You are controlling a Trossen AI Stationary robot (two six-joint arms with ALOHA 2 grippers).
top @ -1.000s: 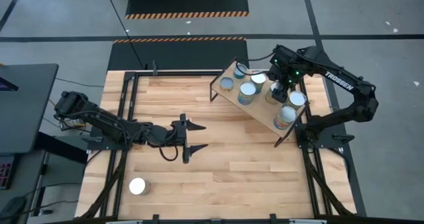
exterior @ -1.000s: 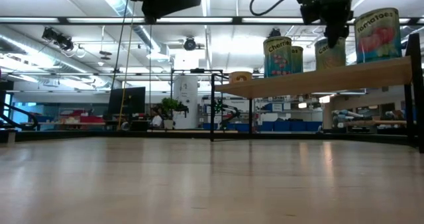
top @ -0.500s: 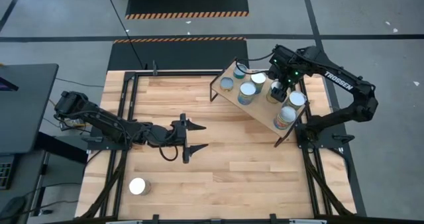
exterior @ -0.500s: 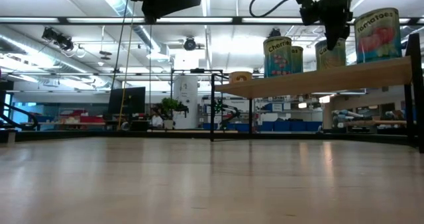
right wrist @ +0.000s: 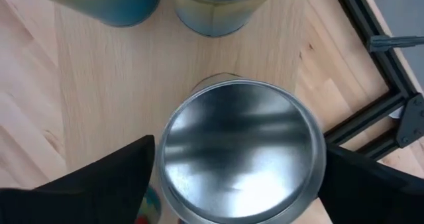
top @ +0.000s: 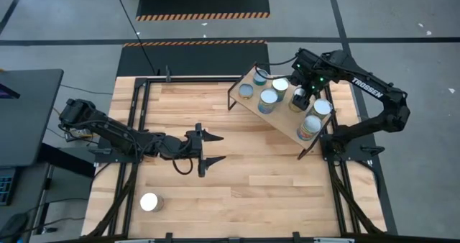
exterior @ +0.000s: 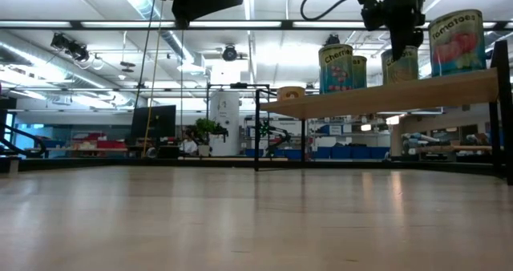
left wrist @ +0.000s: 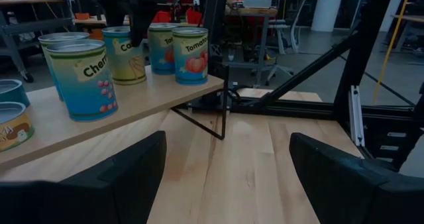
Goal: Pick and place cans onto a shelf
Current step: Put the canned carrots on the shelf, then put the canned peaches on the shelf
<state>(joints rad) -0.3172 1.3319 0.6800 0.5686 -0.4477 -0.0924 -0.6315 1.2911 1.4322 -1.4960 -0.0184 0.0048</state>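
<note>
The light-wood shelf [top: 284, 116] stands at the table's far right and bears several cans, among them a cherries can [exterior: 337, 67] and a tomatoes can [exterior: 457, 42]. My right gripper [top: 302, 96] is over the shelf, open, pointing down, its fingers on either side of a silver-topped can [right wrist: 242, 151] that stands on its base on the board. One more can [top: 150, 201] stands alone on the tabletop near the front left. My left gripper [top: 214, 148] hovers open and empty over the table's middle; its wrist view shows the shelf [left wrist: 132, 99]. My right gripper's fingers [right wrist: 112, 181] stand close at both sides of the can's upper part [right wrist: 169, 151], coming from above and pointing down. I cannot tell whether they touch it. The can stands upright on the shelf board.
The shelf's thin black legs [top: 231, 99] and the black frame rails [top: 136, 121] along the table's sides stand around the work area. Bare plank tabletop [top: 266, 185] lies between the lone can and the shelf.
My right gripper has stayed at about the same height over the can on the shelf; the can has stayed where it stands.
</note>
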